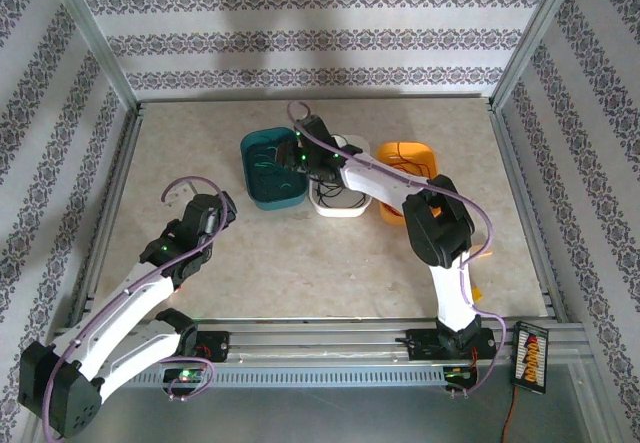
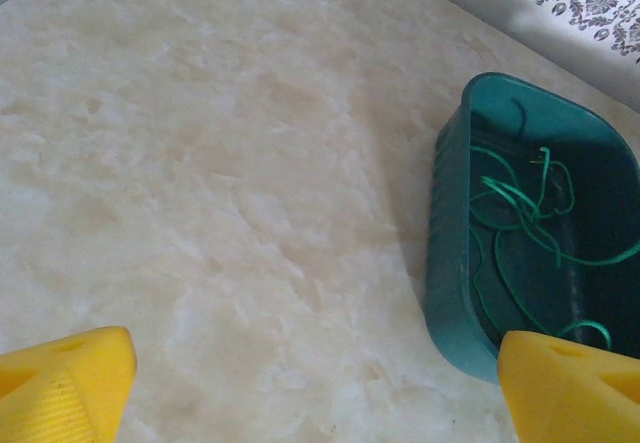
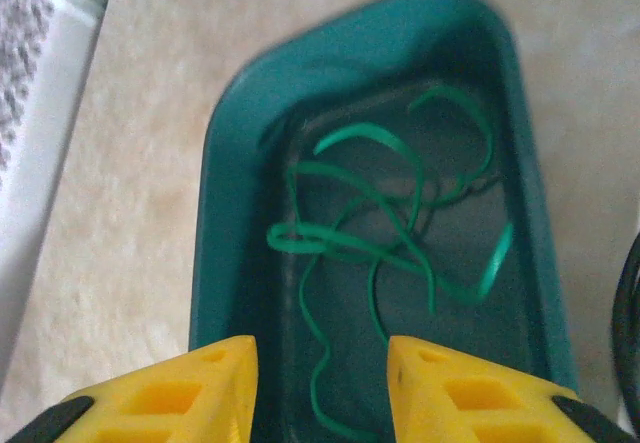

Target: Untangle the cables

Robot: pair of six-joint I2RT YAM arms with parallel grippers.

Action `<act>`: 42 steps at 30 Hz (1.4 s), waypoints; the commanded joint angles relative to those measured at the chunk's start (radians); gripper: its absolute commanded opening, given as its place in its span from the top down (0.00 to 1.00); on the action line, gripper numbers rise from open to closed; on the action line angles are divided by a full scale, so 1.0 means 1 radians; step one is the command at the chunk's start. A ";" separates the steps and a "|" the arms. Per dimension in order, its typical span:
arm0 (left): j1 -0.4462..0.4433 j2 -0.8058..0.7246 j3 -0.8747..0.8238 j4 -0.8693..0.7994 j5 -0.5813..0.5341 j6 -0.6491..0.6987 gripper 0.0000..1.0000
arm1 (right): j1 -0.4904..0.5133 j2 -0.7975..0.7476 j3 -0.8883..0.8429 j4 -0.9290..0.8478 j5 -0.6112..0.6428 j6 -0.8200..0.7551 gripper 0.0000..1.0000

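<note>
Three trays stand side by side at the far middle of the table (image 1: 300,263) in the top external view: a teal tray (image 1: 262,198), a white tray (image 1: 340,210) and an orange tray (image 1: 405,148). Thin green cables (image 1: 268,171) lie inside the teal tray, and dark strands (image 1: 335,195) lie in the white tray. The right arm reaches across the white tray, and the right gripper (image 1: 292,166) hangs over the teal tray. The left gripper (image 1: 222,206) is above bare table, well apart from the trays.

Left wrist view: the left gripper (image 2: 315,393) has its yellow fingers (image 2: 60,393) spread wide, with bare table surface between them. The teal tray (image 2: 450,263) sits ahead and to the right, with the green cables (image 2: 520,203) looped loosely on its floor.

Right wrist view: the right gripper (image 3: 320,393) points down into the teal tray (image 3: 215,213). Its yellow fingers (image 3: 170,398) are apart, and the tray floor shows through the gap. The green cables (image 3: 380,223) lie crossed over one another in the middle of the tray, ahead of the fingertips
</note>
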 commanded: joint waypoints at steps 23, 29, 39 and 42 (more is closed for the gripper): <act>0.056 0.107 0.045 -0.199 -0.258 0.098 0.01 | -0.307 -1.206 -0.951 -0.026 0.609 -0.384 0.42; 0.137 0.140 0.014 -0.202 -0.299 0.120 0.01 | -0.393 -1.387 -1.161 0.121 0.693 -0.472 0.37; 0.259 0.112 -0.095 0.171 -0.264 0.196 0.01 | -0.391 -1.112 -1.367 0.619 0.789 -0.597 0.02; 0.260 0.100 -0.113 0.297 -0.310 0.343 0.01 | -0.400 -0.967 -1.367 0.757 0.796 -0.612 0.02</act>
